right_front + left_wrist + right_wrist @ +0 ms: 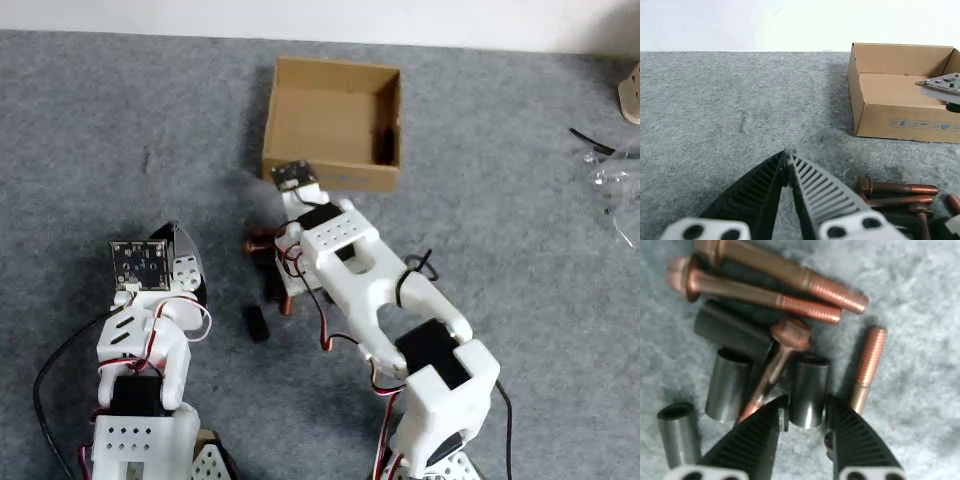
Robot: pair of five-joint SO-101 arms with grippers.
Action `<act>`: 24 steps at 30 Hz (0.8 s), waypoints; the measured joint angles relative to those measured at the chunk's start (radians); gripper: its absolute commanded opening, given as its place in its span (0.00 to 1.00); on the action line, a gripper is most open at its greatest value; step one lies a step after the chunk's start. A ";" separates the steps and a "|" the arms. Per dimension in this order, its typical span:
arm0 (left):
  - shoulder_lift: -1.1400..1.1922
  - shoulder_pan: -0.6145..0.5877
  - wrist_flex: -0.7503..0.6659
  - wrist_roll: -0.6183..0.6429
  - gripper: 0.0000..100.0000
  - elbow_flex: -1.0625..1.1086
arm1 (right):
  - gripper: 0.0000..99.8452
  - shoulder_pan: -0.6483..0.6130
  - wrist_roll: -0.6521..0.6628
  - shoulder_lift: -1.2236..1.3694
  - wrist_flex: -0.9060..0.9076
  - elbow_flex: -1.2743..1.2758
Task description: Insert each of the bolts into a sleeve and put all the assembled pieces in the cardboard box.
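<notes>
Grey table (100,120) carries cardboard box (330,176), bolts (765,297), sleeves (809,390) (clustered)

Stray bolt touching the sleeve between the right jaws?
Apart. Right wrist view shows a strip of carpet between the stray bolt and the sleeve.

The right gripper (807,407) works in tight quarters. Its fingers flank one sleeve (809,390), with a leaning bolt (772,370) crowding one side and a second bolt (867,367) just beside the other. Beyond the pile, the cardboard box (350,177) stands open-topped, its front wall near. To the left of the box the carpet (130,120) lies bare.
</notes>
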 measured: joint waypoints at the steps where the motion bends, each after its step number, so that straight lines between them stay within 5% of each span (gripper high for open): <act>1: 0.000 0.000 0.000 0.000 0.01 0.000 | 0.09 0.000 0.003 0.000 0.000 0.000; 4: 0.000 0.000 0.000 0.000 0.01 0.000 | 0.00 0.000 0.003 0.000 -0.011 0.000; 15: 0.000 0.000 0.000 0.000 0.01 0.000 | 0.00 0.011 0.005 -0.003 -0.092 0.041; 24: 0.000 0.000 -0.023 0.000 0.01 0.000 | 0.00 0.094 0.006 -0.032 0.138 -0.190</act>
